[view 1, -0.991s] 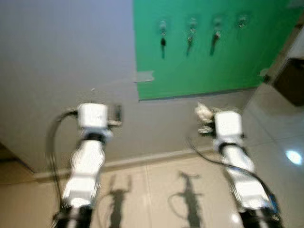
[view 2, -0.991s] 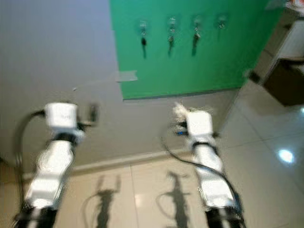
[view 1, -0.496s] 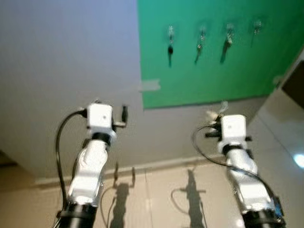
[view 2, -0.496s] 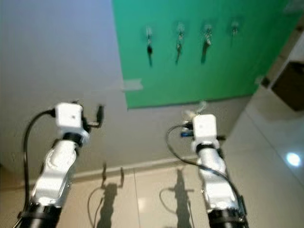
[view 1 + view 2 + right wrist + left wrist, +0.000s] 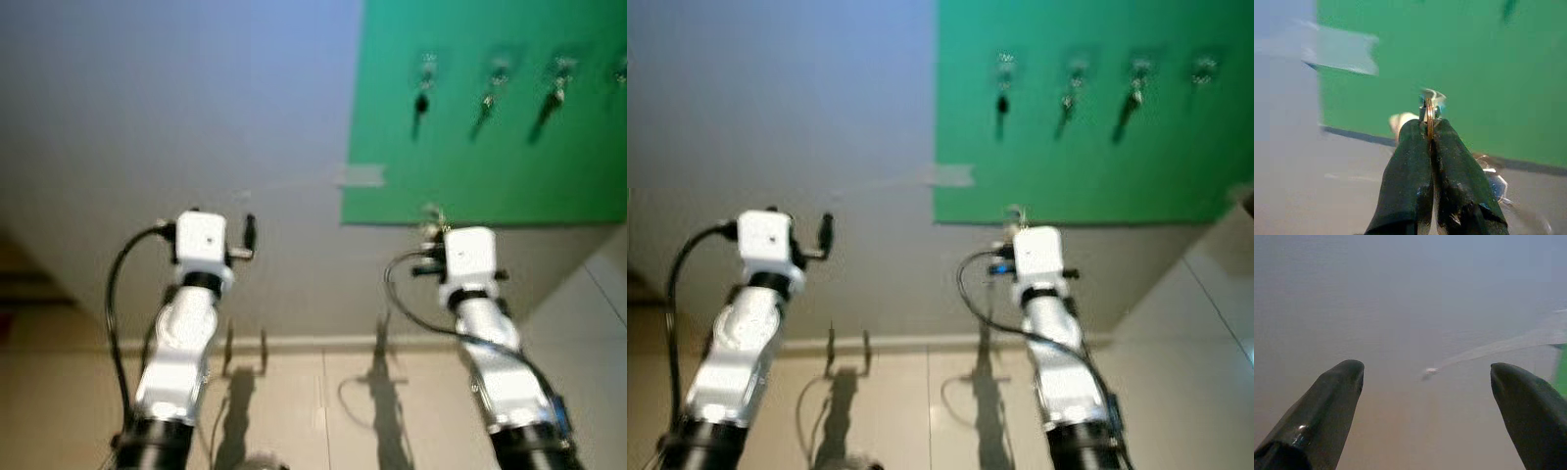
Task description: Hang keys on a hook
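A green board (image 5: 1078,147) is fixed to the grey wall at upper right. It carries a row of small hooks. Three of them hold hanging keys (image 5: 1002,98), and the rightmost hook (image 5: 1205,69) looks bare. My right gripper (image 5: 1429,122) is shut on a brass key ring (image 5: 1429,105), with more keys dangling beside its fingers (image 5: 1410,181). It is held up below the board's lower left part, short of the wall; the keys (image 5: 431,217) show above the right wrist (image 5: 468,255). My left gripper (image 5: 1425,372) is open and empty, facing bare grey wall.
A strip of tape (image 5: 361,176) sits on the wall at the board's left edge. A skirting board (image 5: 323,343) runs below, above beige floor tiles (image 5: 323,411). A dark opening (image 5: 20,284) lies far left. The arms' shadows fall on the tiles.
The whole view has swung, so the green board now sits further right and the picture is blurred. Both arms keep their raised pose, and the right gripper still holds the keys.
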Tool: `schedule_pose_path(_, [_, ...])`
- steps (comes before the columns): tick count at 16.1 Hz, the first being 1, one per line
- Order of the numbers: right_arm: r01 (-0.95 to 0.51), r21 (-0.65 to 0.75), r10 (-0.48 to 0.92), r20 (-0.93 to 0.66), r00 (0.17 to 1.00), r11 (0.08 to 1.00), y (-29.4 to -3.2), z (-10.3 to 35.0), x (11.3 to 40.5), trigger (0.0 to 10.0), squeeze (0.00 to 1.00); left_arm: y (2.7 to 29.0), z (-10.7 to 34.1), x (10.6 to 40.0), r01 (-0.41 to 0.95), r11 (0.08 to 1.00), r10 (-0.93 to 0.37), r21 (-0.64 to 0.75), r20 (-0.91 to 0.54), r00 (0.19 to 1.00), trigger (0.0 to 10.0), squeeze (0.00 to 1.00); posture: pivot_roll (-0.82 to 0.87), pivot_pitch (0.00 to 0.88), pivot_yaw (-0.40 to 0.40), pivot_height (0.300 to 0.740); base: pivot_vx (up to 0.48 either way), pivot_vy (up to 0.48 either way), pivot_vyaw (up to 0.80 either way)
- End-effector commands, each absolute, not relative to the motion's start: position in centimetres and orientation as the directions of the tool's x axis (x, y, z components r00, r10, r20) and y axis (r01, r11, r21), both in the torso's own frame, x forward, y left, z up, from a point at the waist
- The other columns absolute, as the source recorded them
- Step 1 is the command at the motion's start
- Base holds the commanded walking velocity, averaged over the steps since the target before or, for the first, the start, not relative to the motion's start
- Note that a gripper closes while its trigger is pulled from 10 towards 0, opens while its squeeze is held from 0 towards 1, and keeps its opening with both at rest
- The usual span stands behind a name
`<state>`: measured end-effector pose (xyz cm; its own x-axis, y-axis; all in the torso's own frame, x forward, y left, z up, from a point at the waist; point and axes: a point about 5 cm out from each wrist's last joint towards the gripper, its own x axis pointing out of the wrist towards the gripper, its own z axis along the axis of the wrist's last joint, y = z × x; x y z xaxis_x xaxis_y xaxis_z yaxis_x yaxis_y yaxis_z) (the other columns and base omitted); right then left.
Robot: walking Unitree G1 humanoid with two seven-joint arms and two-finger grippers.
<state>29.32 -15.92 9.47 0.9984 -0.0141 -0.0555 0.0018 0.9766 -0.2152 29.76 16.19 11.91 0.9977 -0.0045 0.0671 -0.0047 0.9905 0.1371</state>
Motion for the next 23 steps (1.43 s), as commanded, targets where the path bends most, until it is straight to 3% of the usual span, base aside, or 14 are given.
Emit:
schedule_pose_path(1, [0.03, -0.227, -0.041, -0.043, 0.998, 0.973, -16.5, 9.8, 29.6, 10.0, 0.0, 15.8, 12.2, 30.2, -0.004, 0.991, -0.006, 0.135, 0.072, 0.997, 10.0, 0.0, -0.11, 0.024, 0.034, 0.74, 0.0, -0.416, 0.8])
schedule_pose_path(10, [0.102, -0.238, -0.11, -0.019, 0.994, 0.966, -18.2, 10.6, 29.6, 10.0, 0.0, 14.3, 12.1, 31.0, 0.02, 0.991, -0.028, 0.13, 0.063, 0.998, 10.0, 0.0, -0.16, 0.033, 0.052, 0.74, 0.0, -0.412, 0.0])
schedule_pose_path(23, [0.111, -0.236, -0.12, -0.023, 0.993, 0.965, -18.8, 10.5, 28.4, 10.0, 0.0, 14.7, 11.0, 30.5, 0.023, 0.991, -0.029, 0.131, 0.045, 0.999, 10.0, 0.0, -0.19, 0.0, 0.056, 0.74, 0.0, -0.415, 0.0])
